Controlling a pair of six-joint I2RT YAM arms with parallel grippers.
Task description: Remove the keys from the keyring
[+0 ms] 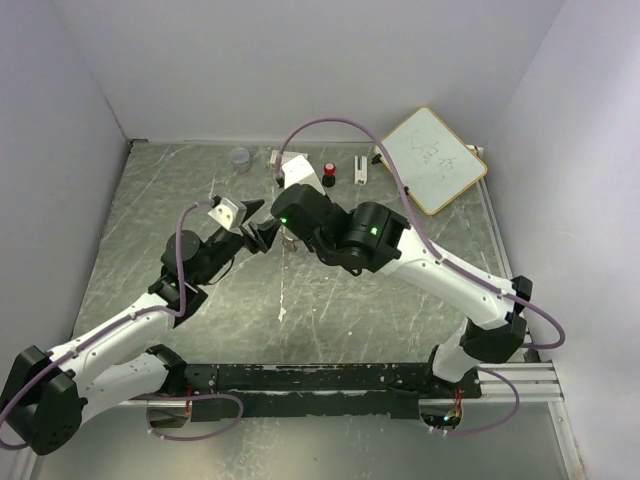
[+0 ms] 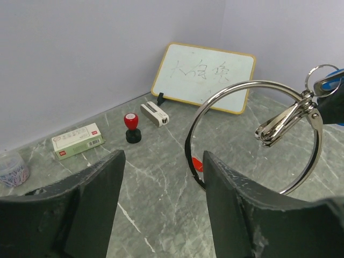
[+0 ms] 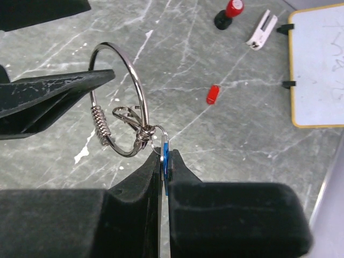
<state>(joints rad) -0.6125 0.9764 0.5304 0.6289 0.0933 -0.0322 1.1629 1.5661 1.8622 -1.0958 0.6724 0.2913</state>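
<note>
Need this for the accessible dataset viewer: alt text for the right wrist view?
The right pincer is shut on a blue key linked to a large silver keyring, held above a grey marbled table. A left pincer finger reaches the ring's left side; a small red piece, a red-topped stamp and a whiteboard lie beyond.

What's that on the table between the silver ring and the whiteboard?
A small red key, lying loose by itself; the right wrist view shows it.
</note>
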